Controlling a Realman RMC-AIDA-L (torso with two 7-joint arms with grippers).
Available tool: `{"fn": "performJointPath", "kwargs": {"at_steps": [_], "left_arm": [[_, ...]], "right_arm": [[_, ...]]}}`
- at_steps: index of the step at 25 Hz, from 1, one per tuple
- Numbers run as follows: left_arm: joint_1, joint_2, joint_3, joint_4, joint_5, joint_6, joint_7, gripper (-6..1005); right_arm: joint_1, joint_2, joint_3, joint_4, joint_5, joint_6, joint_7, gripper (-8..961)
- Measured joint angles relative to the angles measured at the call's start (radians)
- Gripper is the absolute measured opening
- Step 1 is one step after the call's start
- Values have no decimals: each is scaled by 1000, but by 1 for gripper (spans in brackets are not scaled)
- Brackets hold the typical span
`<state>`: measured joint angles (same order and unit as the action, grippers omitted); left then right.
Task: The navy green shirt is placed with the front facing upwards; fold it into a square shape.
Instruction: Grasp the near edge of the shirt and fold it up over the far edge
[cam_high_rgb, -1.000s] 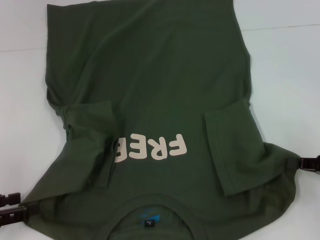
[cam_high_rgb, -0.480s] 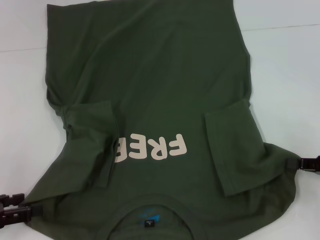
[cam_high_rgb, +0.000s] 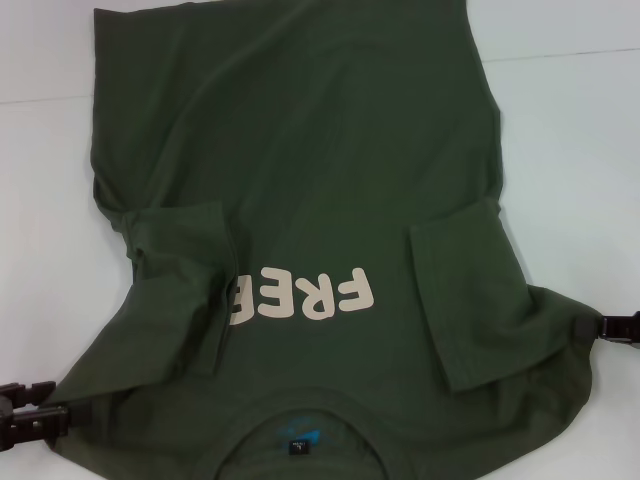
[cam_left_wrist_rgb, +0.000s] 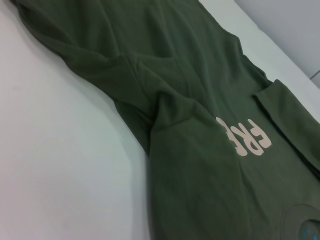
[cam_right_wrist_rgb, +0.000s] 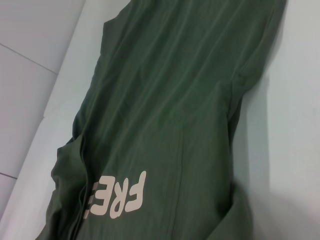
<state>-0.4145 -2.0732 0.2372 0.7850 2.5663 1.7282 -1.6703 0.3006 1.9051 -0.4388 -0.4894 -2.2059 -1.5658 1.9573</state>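
Across the white table (cam_high_rgb: 560, 130) lies the navy green shirt (cam_high_rgb: 300, 170), front up, collar (cam_high_rgb: 300, 425) at the near edge, hem toward the far edge. "FREE" lettering (cam_high_rgb: 300, 295) reads upside down from the head view; first sleeve fold covers the last letter partly. Both sleeves are folded inward onto the chest: left sleeve (cam_high_rgb: 185, 265) beside the lettering, right sleeve (cam_high_rgb: 465, 290) on the other side of it. Small blue logo (cam_high_rgb: 298, 437) shows inside the collar.

Left claw (cam_high_rgb: 60, 418) sits at the shirt's near-left shoulder corner, low over the table, fingertips at the fabric edge; it's open, not clamped on cloth. Right claw (cam_high_rgb: 590, 328) is at the near-right shoulder corner, tips at the cloth edge; cannot tell if it's clamped on cloth or just touching.

Wrist views show only shirt and table, no fingers. Fabric has wrinkles along the left side near the sleeve fold.
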Motion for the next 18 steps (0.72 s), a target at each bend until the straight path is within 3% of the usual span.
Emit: {"fn": "performJointPath", "kwargs": {"at_steps": [18], "left_arm": [[-31, 15, 2, 0, 70, 19, -92, 873]], "right_arm": [[-1, 0, 0, 0, -3, 5, 0, 12]]}}
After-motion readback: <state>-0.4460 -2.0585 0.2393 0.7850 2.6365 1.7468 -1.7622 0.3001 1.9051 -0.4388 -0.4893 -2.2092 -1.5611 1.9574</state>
